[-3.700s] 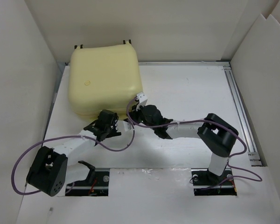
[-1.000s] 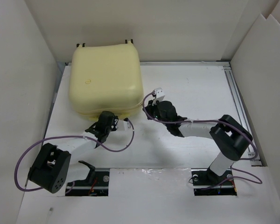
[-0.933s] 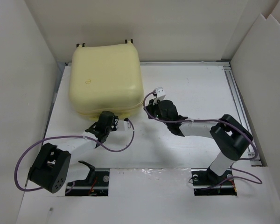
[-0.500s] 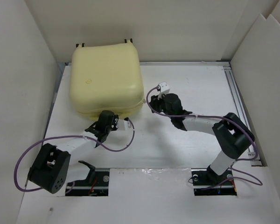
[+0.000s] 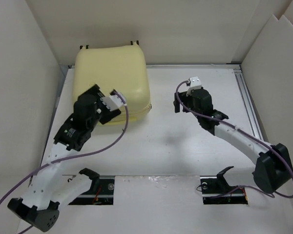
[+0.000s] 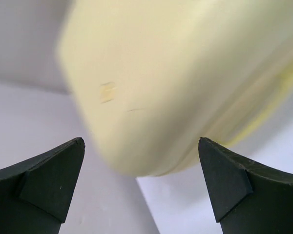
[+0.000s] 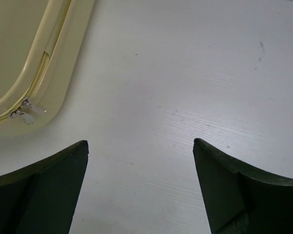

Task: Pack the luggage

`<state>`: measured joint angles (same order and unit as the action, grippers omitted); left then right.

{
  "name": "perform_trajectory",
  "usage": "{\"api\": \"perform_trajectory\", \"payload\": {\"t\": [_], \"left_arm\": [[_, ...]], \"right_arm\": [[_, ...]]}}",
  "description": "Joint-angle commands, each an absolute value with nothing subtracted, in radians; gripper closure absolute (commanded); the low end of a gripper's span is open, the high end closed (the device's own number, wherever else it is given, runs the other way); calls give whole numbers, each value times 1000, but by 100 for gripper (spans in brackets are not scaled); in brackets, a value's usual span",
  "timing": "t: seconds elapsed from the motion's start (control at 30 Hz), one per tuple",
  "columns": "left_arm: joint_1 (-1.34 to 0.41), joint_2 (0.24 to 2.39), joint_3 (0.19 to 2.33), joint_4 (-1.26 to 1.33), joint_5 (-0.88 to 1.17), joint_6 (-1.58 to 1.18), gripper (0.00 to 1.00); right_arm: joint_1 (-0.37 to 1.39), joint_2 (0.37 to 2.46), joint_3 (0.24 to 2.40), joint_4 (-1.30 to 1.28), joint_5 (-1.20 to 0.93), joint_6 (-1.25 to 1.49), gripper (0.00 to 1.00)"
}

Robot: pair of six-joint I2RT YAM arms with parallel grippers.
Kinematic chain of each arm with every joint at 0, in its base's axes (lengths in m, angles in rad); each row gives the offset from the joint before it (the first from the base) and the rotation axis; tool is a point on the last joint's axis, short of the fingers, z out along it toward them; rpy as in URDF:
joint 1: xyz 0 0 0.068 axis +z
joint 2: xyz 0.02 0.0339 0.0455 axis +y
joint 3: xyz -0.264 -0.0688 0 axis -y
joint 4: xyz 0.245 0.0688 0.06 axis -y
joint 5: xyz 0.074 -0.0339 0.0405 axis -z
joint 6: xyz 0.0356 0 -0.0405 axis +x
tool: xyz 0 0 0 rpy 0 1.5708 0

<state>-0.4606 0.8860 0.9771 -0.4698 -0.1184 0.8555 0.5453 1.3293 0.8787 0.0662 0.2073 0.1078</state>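
Both had just sprung wide, the left hand (image 6: 140,146) rising over the near corner of the luggage (image 5: 110,73), the right hand (image 7: 140,144) swinging off across the tabletop (image 5: 195,146). The luggage sat shut at far left, so packing looked done.

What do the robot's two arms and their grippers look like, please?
The left arm and right arm both have white links with black joint housings, a thin purple cable trailing alongside and a small white block at the wrist. The left gripper and right gripper each have two dark wedge-shaped fingers.
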Motion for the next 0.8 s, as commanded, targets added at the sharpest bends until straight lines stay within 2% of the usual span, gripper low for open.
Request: {"api": "perform_trajectory", "payload": {"t": [0.0, 0.07, 0.1, 0.13, 0.2, 0.23, 0.4, 0.47, 0.63, 0.77], "left_arm": [[-411, 891, 1074, -542, -361, 703, 0], [-252, 937, 1083, -500, -446, 703, 0], [-162, 983, 1132, -500, -384, 703, 0], [24, 1009, 1162, -541, -306, 672, 0], [151, 1063, 1230, -577, -172, 635, 0], [234, 1113, 1247, -609, -151, 617, 0], [553, 1281, 1409, -756, 218, 508, 0], [616, 1333, 1442, -794, 288, 499, 0], [617, 1286, 1347, -750, 279, 499, 0], [597, 1253, 1302, -741, 249, 517, 0]], "right_arm": [[491, 1229, 960, -145, 265, 106, 8], [482, 1174, 992, -207, 313, 136, 8], [468, 1160, 1006, -277, 374, 149, 7], [457, 1137, 1037, -313, 406, 170, 7], [457, 1118, 1069, -424, 507, 196, 5], [457, 1118, 1084, -457, 527, 196, 5], [457, 1046, 1123, -586, 574, 216, 4], [457, 1014, 1123, -611, 583, 225, 4], [457, 888, 1071, -611, 592, 225, 4], [457, 841, 1049, -611, 592, 225, 0]]}}
